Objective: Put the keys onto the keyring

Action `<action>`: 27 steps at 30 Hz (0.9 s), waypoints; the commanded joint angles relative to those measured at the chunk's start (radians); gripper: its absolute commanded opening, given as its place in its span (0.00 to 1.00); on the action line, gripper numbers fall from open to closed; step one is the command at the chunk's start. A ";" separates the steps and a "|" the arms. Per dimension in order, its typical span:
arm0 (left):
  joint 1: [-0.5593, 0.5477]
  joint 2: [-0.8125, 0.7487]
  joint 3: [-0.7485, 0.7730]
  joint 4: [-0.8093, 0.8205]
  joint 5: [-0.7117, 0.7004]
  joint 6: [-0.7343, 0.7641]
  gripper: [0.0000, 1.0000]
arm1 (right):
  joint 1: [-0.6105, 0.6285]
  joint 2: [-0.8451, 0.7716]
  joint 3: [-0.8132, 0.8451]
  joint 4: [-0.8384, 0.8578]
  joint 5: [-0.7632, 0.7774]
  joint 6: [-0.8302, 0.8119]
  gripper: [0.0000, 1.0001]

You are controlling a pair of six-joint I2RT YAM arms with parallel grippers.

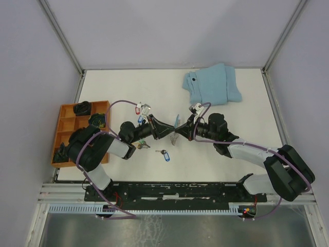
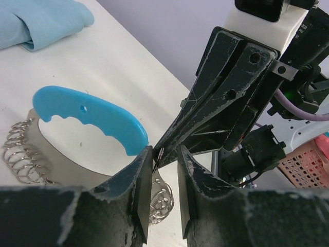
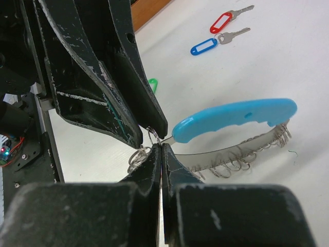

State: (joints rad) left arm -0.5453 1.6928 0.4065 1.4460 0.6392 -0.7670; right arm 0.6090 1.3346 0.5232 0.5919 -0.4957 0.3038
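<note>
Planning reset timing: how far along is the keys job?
Done: nothing; the keyring loops look bare. In hand: right gripper shut on the keyring's end, left gripper jaws apart beside it. To do: red key, blue key and others lie loose.

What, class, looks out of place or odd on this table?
Nothing looks broken or spilled. The folded blue cloth at the far edge seems out of place: it lies apart from the keys and keyring, with no evident use.
</note>
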 commanded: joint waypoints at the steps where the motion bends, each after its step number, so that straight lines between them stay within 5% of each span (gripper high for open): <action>1: 0.001 0.002 0.032 0.081 0.040 -0.015 0.31 | 0.007 -0.003 0.015 0.071 -0.008 0.015 0.01; 27: 0.011 -0.033 -0.008 -0.011 0.047 0.043 0.37 | 0.008 -0.041 -0.004 0.080 0.044 0.030 0.01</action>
State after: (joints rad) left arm -0.5377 1.6855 0.4019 1.4281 0.6647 -0.7654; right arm 0.6136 1.3273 0.5117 0.5903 -0.4606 0.3180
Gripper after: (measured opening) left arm 0.382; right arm 0.012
